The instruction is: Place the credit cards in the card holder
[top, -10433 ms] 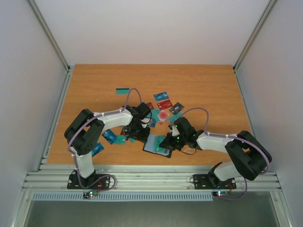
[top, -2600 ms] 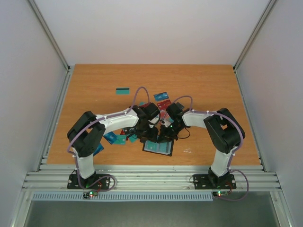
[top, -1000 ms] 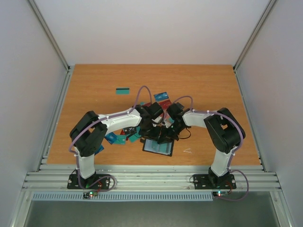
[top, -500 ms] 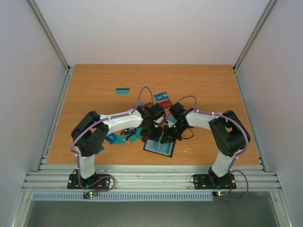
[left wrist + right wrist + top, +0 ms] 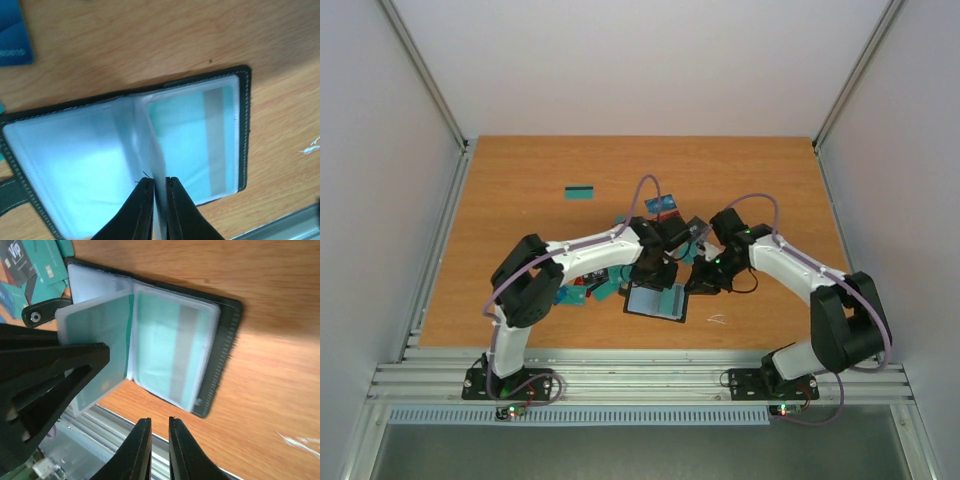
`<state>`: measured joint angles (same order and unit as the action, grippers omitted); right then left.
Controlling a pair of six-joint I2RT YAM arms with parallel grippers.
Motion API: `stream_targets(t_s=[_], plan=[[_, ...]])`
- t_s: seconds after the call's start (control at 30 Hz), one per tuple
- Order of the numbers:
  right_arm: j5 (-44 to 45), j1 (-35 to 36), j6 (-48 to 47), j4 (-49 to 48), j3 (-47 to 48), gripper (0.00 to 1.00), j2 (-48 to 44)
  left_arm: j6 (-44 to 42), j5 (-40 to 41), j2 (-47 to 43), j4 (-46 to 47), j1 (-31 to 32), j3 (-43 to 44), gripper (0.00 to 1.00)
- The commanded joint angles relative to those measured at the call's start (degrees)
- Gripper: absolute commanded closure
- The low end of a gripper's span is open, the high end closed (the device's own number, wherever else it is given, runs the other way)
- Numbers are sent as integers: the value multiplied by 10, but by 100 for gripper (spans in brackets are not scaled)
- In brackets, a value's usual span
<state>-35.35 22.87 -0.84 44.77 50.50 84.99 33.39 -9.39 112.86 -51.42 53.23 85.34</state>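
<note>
The black card holder (image 5: pixel 655 301) lies open near the table's front edge, with a teal card in its right pocket (image 5: pixel 200 130) (image 5: pixel 170 357). My left gripper (image 5: pixel 658 275) (image 5: pixel 156 181) is shut on one clear plastic sleeve of the holder and holds that leaf upright. In the right wrist view its black fingers (image 5: pixel 55 365) show at the lifted leaf. My right gripper (image 5: pixel 700 278) (image 5: pixel 160 421) hangs just right of the holder, its jaws a narrow gap apart with nothing between them. Loose credit cards (image 5: pixel 585 290) lie left of the holder, and one teal card (image 5: pixel 580 191) lies apart.
More cards lie behind the arms, among them a blue one (image 5: pixel 661 205); another blue card (image 5: pixel 12 35) and dark and teal cards (image 5: pixel 30 265) show in the wrist views. A small white scrap (image 5: pixel 717 320) lies right of the holder. A metal rail (image 5: pixel 640 375) borders the near edge.
The left gripper has closed on a sleeve and shifted right over the holder. The right gripper has drawn back to the right and parted its jaws slightly.
</note>
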Motion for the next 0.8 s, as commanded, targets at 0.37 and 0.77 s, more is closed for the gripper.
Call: stream_targets(t_s=[0.37,0.77], plan=[[83,-47,32,176,-2,76,-196,225,-14,96,-27,83,150,58],[52,-48,45,182,32,66,-304,206,120,-98,-77,84,66,44]])
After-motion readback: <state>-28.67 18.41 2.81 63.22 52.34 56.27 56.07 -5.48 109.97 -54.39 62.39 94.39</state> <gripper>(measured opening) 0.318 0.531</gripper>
